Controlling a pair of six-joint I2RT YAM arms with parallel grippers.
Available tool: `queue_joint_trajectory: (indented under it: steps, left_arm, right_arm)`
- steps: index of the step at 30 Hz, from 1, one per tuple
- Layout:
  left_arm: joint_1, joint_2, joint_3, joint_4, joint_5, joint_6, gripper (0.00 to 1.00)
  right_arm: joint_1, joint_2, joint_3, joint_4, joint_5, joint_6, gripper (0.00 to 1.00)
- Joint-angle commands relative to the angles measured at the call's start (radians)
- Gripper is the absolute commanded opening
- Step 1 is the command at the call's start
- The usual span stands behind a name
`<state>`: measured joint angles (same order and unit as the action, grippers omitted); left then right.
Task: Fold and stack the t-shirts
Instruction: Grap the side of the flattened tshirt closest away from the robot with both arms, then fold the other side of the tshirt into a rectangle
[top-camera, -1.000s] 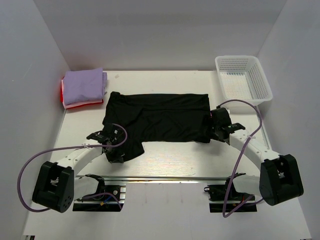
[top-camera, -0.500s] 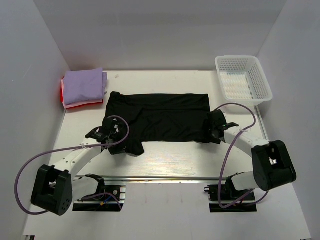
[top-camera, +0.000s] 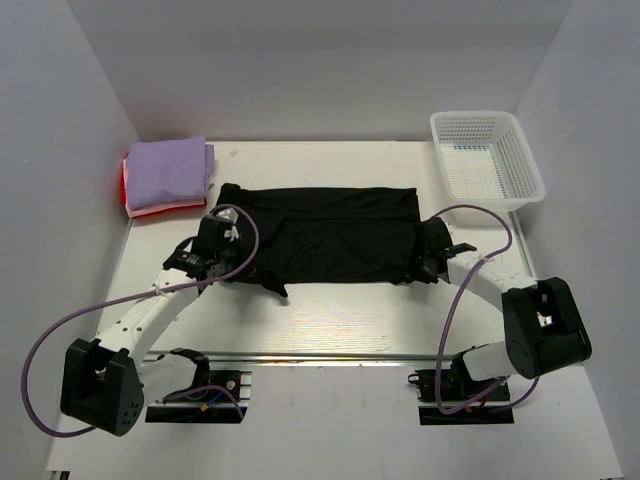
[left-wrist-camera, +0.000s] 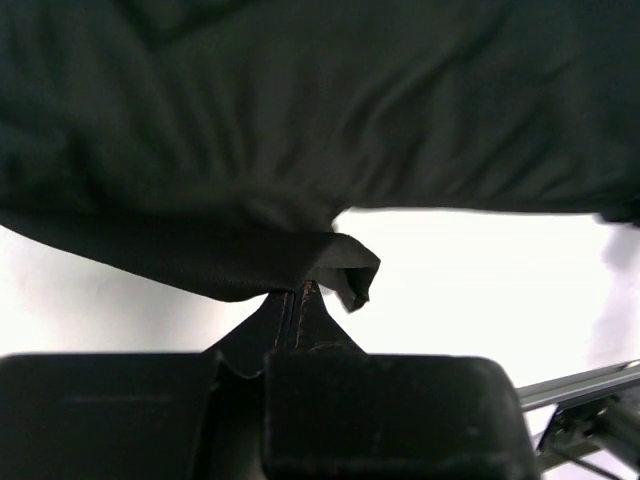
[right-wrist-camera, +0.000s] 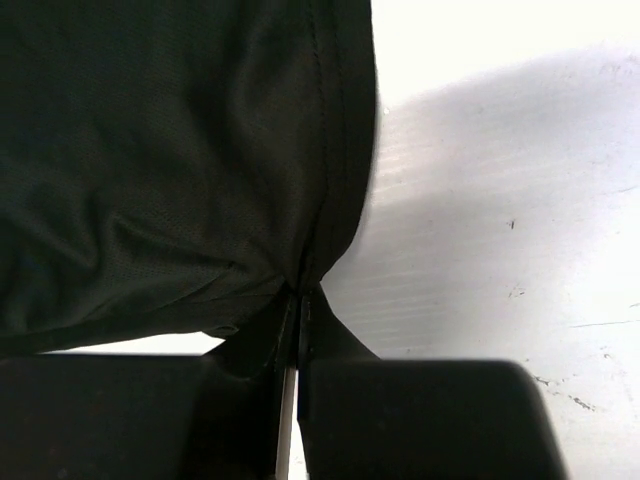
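The black t-shirt (top-camera: 320, 235), spread across the middle of the table (top-camera: 330, 320), is pinched along its near edge: the left corner is clamped in the left gripper (left-wrist-camera: 298, 295), the right hem in the right gripper (right-wrist-camera: 298, 297). At the far left, the lavender t-shirt (top-camera: 168, 170) is stacked on the red-pink t-shirt (top-camera: 128, 196).

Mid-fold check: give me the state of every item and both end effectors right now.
black t-shirt: being folded, unstacked, pinched at both near corners.
lavender t-shirt: folded, topmost at far left.
red-pink t-shirt: folded, under the lavender t-shirt.
white basket: upright, nothing visible inside.
left end effector: shut on the black t-shirt.
right end effector: shut on the black t-shirt.
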<state>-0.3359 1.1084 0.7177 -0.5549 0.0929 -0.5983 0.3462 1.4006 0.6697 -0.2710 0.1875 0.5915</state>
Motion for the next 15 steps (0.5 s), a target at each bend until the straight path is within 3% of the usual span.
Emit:
queue_joint_trajectory:
  steps: [1,5,15]
  left_arm:
    - [0.005,0.02,0.091,0.081,0.022,0.031,0.0]
    - [0.018,0.083,0.178,0.09,0.022,0.049,0.0]
    - [0.028,0.258,0.393,0.099,-0.192,0.069,0.0]
  right_arm:
    - [-0.004,0.006,0.082,-0.028,0.003,-0.024,0.0]
    - [-0.004,0.05,0.143,-0.077,-0.023,-0.051,0.0]
    - [-0.007,0.195,0.363,-0.186,-0.004,-0.107,0.0]
